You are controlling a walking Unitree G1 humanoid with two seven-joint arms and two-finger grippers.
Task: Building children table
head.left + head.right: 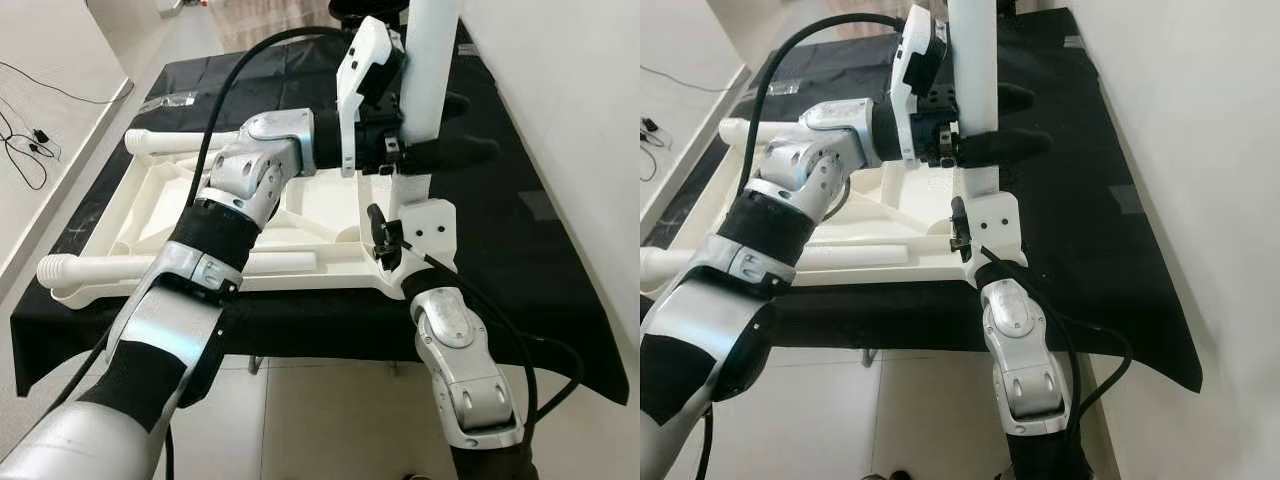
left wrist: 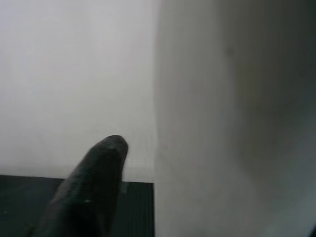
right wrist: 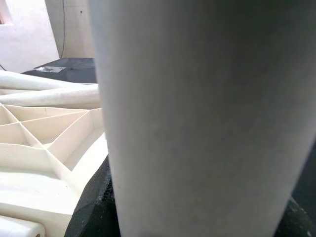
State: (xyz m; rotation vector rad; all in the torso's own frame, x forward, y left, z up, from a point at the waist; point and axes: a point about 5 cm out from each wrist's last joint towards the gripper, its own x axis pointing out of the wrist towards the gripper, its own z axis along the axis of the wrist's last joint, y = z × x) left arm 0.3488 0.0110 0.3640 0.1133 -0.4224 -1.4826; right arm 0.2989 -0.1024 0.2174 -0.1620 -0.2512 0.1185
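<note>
The white children's table top point(image 1: 150, 205) lies upside down on a black-covered table point(image 1: 520, 250). A white table leg point(image 1: 430, 60) stands upright at its near right corner. My left gripper point(image 1: 445, 125) reaches in from the left and is open around the leg at mid height, one black finger point(image 1: 460, 150) in front and one behind. My right gripper point(image 1: 405, 215) holds the same leg low down near the corner socket. In the right wrist view the leg point(image 3: 197, 113) sits between the black fingers point(image 3: 94, 207).
Two more white legs lie loose on the upturned top, one along the far left edge point(image 1: 175, 142) and one along the near edge point(image 1: 150, 267). A white wall runs close on the right. Cables point(image 1: 25, 140) lie on the floor at the left.
</note>
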